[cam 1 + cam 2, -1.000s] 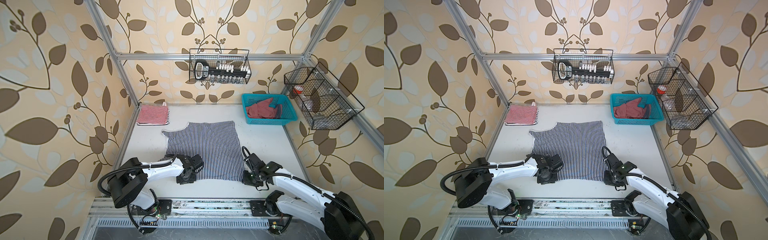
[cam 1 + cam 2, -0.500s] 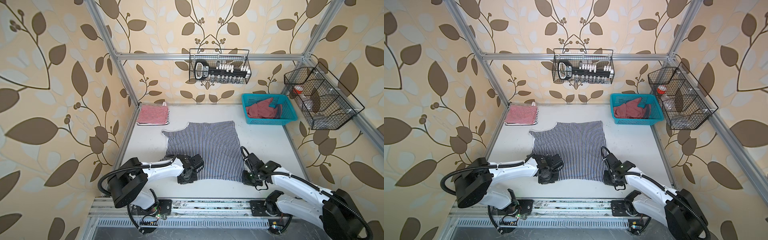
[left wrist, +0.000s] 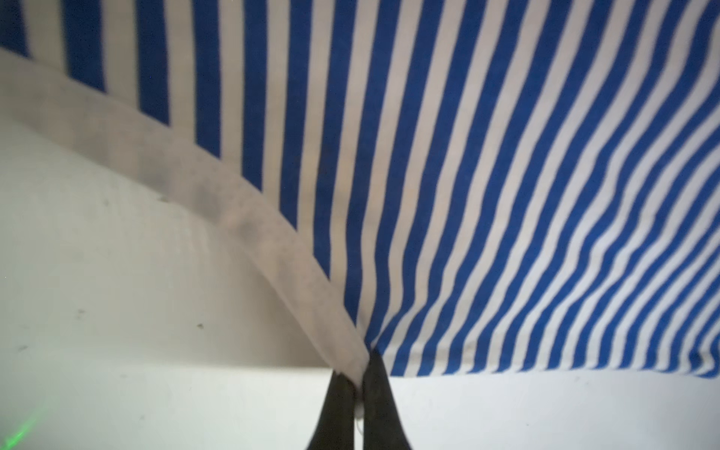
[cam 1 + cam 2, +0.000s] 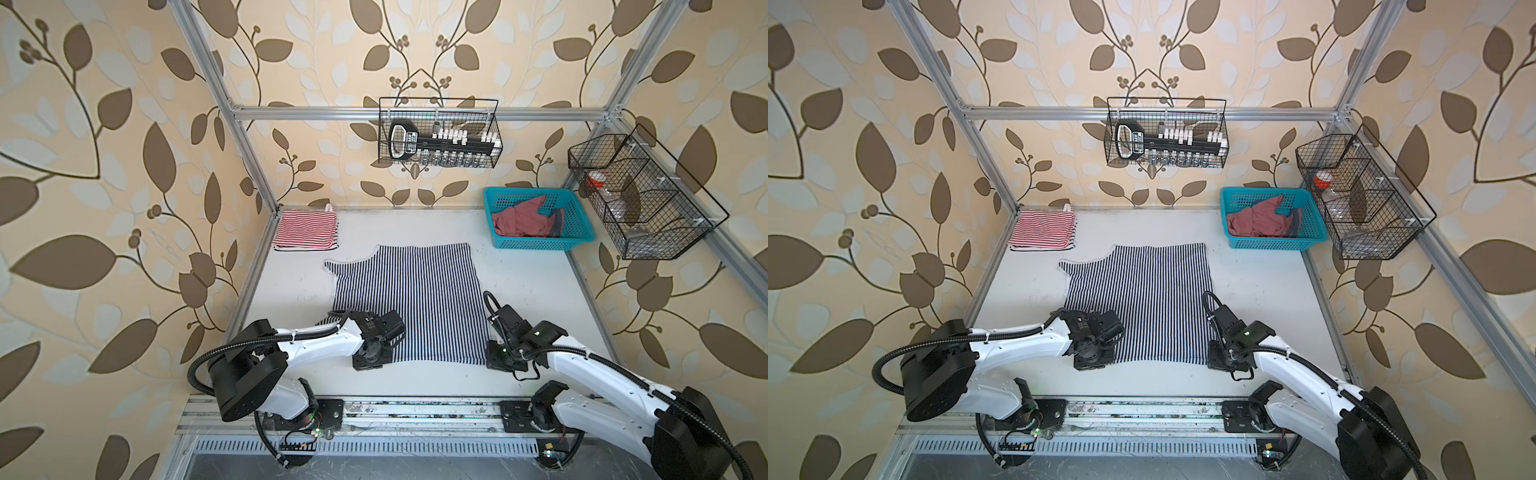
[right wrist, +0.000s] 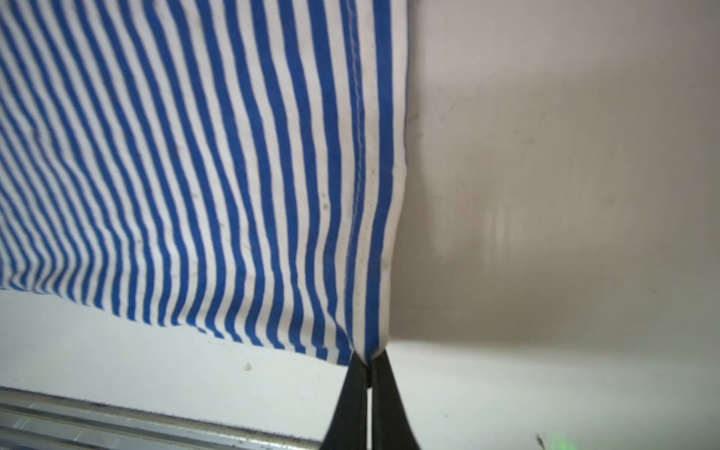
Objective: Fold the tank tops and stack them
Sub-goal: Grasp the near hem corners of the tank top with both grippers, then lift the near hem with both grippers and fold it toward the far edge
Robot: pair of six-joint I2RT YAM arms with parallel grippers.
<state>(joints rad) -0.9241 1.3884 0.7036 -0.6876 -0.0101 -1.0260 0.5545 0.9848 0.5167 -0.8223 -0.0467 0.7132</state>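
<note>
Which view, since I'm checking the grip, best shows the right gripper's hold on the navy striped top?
Right wrist view: close up, the right gripper is shut on the navy striped top's corner. In both top views the arm hides the jaws. The left wrist view shows only the left gripper's pinch.

3 tank tops: navy-striped (image 4: 415, 299), red-striped (image 4: 305, 230), dusty red (image 4: 519, 220); 1 turquoise basket (image 4: 528, 243); 2 wire racks (image 4: 438, 141) (image 4: 648, 199).
</note>
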